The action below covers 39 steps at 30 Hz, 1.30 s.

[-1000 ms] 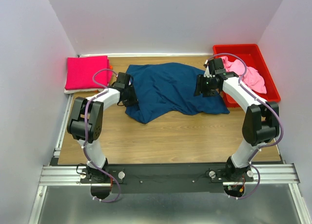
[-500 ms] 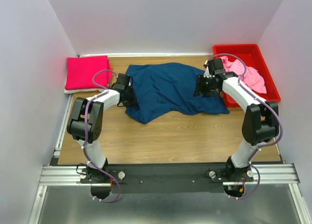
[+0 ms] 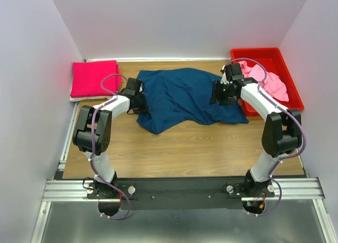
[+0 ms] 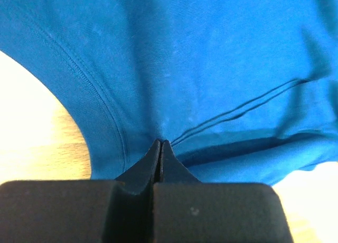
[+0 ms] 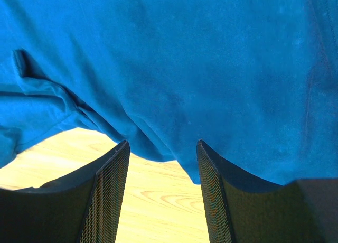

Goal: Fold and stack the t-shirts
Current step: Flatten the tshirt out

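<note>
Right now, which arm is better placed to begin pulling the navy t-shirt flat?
Left. The left claw is shut on the navy t-shirt at its edge, while the right claw stands open over the cloth, gripping nothing.

Surface (image 3: 185, 142): we see light wood planking.
Centre: navy t-shirt (image 3: 185, 92), spread and rumpled.
Far left: magenta t-shirt (image 3: 92, 78), folded square, atop a pale layer (image 3: 79, 99).
Far right: red bin (image 3: 253, 51).

No text, labels or numbers are legible
</note>
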Each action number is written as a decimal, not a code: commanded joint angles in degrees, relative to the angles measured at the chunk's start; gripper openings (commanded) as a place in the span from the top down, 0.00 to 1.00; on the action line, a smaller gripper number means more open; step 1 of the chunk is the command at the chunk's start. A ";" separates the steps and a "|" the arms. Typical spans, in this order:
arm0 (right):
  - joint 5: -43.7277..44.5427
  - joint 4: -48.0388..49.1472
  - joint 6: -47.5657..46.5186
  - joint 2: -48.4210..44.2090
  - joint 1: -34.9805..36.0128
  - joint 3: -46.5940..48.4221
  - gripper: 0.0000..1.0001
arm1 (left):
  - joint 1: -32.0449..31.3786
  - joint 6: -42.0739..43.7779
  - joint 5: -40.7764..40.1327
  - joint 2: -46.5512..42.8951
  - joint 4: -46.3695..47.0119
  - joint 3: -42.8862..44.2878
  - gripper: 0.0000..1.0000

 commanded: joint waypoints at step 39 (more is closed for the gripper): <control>-0.32 0.06 0.86 1.40 -0.12 2.95 0.39 | 7.69 11.11 -4.41 -6.45 -6.03 4.10 0.70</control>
